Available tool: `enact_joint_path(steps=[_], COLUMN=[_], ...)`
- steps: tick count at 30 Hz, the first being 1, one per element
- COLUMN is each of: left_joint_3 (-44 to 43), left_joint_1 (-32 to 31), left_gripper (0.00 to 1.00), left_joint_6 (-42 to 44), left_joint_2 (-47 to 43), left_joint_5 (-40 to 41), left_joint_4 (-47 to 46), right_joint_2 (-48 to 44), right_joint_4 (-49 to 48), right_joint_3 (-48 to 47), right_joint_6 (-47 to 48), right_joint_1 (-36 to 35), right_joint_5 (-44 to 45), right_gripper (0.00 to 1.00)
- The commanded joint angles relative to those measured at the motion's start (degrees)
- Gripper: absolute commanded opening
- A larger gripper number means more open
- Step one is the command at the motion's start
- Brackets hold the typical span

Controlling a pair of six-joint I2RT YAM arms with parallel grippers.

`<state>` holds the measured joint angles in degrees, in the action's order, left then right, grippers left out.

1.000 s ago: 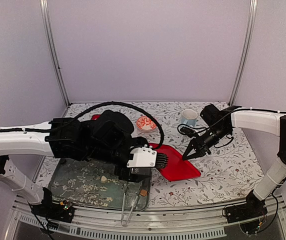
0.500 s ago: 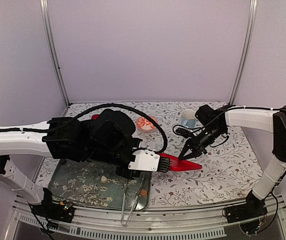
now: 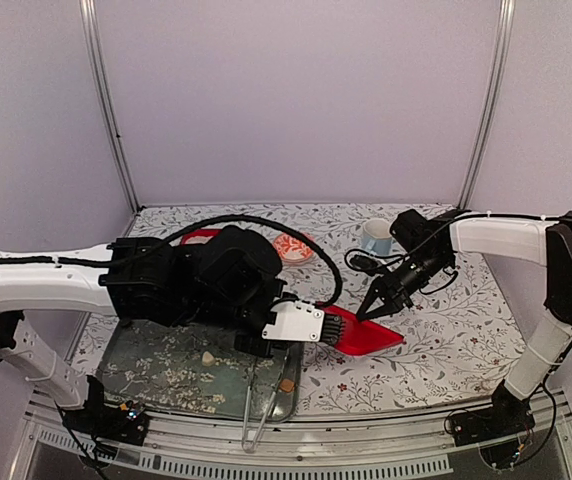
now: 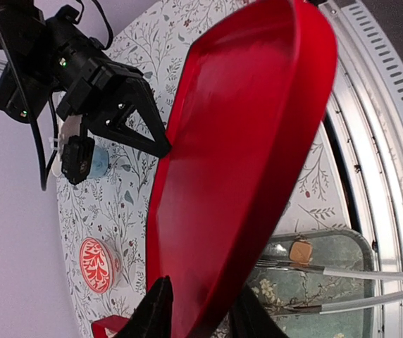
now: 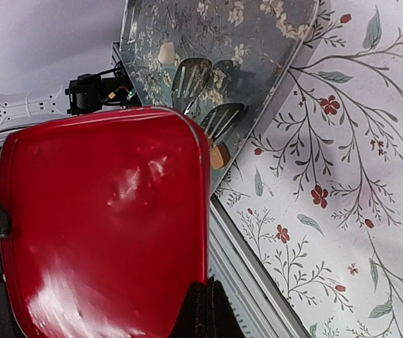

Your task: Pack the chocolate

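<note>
From the top view, a red tray (image 3: 371, 338) is being held up off the tabletop (image 3: 446, 350) near the middle, between the two arms. The left claw (image 3: 334, 328) is being closed on its left edge. The right claw (image 3: 374, 312) is being pinched tight on its far edge. It is probably being held from two sides so that it is kept steady. The chocolate (image 3: 207, 357) is being kept in a flowery dish (image 3: 126, 350) at the near left corner of the tabletop. One cream piece and one caramel piece (image 3: 286, 384) are lying there by the tongs (image 3: 254, 415). More pieces cannot be made out.

From the left wrist view, the red tray (image 4: 244, 155) is being tipped up on its edge. The left claw's fingers (image 4: 156, 313) are being pressed on both sides of it, a little way apart. No chocolate is being carried in it. The caramel piece (image 4: 301, 251) is lying just beside the tongs (image 4: 356, 271).

From the right wrist view, the thin rim of the red tray (image 5: 103, 225) is being squeezed by the fully shut right claw (image 5: 205, 310). The dish (image 5: 187, 28) is being seen past the tray, so the tray is likely being brought close for packing.
</note>
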<state>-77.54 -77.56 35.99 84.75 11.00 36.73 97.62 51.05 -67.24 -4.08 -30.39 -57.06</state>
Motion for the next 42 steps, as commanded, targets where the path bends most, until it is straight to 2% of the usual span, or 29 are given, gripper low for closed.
enact_joint_path(steps=[1,3,5,8,12,15,16,17,19,20,24,28,31,35,36,42], left_joint_3=[0.4,1.1,1.0,0.6,-0.1,0.2,0.3,0.4,0.7,1.1,2.1,4.1,5.5,6.8,7.4,7.6], left_joint_1=[1.0,1.1,1.6,1.7,1.7,1.8,2.0,2.3,2.9,3.3,5.6,13.4,21.3,30.8,37.9,52.9], left_gripper=[0.29,0.32,0.31,0.16,0.02,0.00,0.00,0.00,0.00,0.00,0.00,0.00,0.00,0.00,0.00,0.00], left_joint_6=[0.5,1.0,1.0,1.0,0.8,-0.1,-0.6,-1.1,-2.5,-3.1,-8.0,-17.2,-26.3,-36.3,-42.9,-53.5], left_joint_2=[-0.8,-1.2,-1.3,-1.5,-2.2,-3.7,-4.3,-4.7,-5.3,-5.6,-7.4,-10.5,-12.4,-12.3,-10.7,-5.5], left_joint_5=[0.7,1.7,1.7,1.0,1.4,1.4,0.9,0.3,-1.0,-1.6,-6.2,-16.3,-23.9,-34.4,-41.4,-58.9], left_joint_4=[1.9,2.3,2.9,3.0,2.7,0.6,0.0,-0.4,-0.5,-0.4,-0.5,-3.0,-5.5,-8.8,-10.6,-15.5], right_joint_2=[-0.4,-0.4,-0.4,-0.1,0.4,0.7,0.9,0.9,0.8,0.6,-1.8,-5.8,-8.7,-10.7,-11.3,-7.9], right_joint_4=[0.4,0.5,0.6,0.5,0.5,0.3,0.1,-0.2,-1.0,-1.7,-6.6,-16.0,-23.3,-31.7,-36.8,-39.6], right_joint_3=[-1.4,-1.4,-1.4,-1.4,-1.6,-1.6,-1.6,-1.6,-2.6,-4.0,-7.1,-7.2,-6.1,-4.6,-2.7,-5.0], right_joint_6=[1.1,1.3,1.4,1.3,1.4,1.3,1.1,0.8,0.0,-0.8,-4.9,-12.8,-18.7,-22.7,-26.7,-27.9], right_joint_1=[-0.4,-0.4,-0.4,-0.4,-0.4,-0.4,-0.4,-0.4,-0.1,0.3,4.9,14.2,18.2,18.4,17.1,11.5], right_joint_5=[-2.1,-2.1,-2.1,-2.1,-2.0,-2.6,-2.6,-2.8,-3.0,-3.3,-5.0,-5.2,-3.9,-3.1,-2.6,-0.2], right_gripper=[0.00,0.00,0.00,0.00,0.00,0.00,0.05,0.20,0.40,0.54,0.84,0.97,1.00,0.99,0.99,0.99])
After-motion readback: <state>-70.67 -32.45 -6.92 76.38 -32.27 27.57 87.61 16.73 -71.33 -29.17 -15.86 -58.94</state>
